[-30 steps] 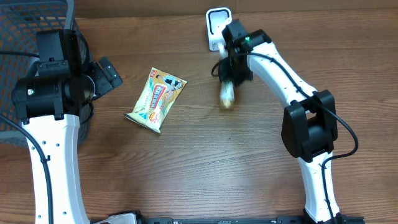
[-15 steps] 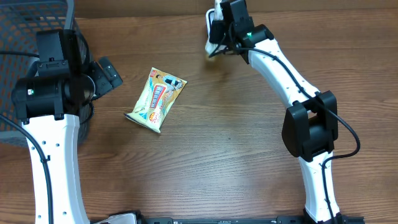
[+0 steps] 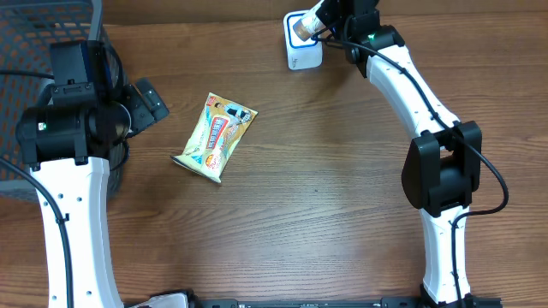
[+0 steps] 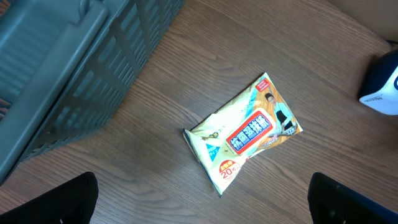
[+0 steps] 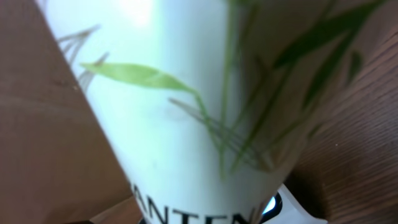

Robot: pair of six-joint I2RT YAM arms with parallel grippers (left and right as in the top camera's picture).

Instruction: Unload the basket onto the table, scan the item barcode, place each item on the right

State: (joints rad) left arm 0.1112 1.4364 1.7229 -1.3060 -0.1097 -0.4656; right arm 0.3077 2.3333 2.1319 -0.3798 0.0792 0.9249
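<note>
So we're at the actual scan step, I'd say. The right arm (image 3: 402, 85) is stretched to the far edge of the tabletop (image 3: 342, 214), and the right jaws are pinched on a white bottle (image 3: 300, 28) with green leaves printed on it (shampoo, going by the lettering in the wrist view). The bottle is up in the air right over the white scanner (image 3: 305, 55), capped end towards it, and from above the two overlap. Whether they're touching I can't tell.

In the right wrist view the bottle (image 5: 186, 106) fills almost the whole picture, with just a corner of the scanner (image 5: 277, 208) peeking out underneath. No barcode shows in any view, so I can't say whether it's facing the scanner window.

My guess for the next move: carry the bottle away from the scanner, to the right. It's a round, slick bottle, so the grip needs to stay firm while moving.

The left arm (image 3: 64, 128) isn't involved. Its jaws are spread wide with nothing in them, hanging near the grey basket (image 3: 34, 34). A yellow snack packet (image 3: 216, 135) lies flat on the tabletop between the two arms, well apart from the scanner, probably the next thing to scan.
</note>
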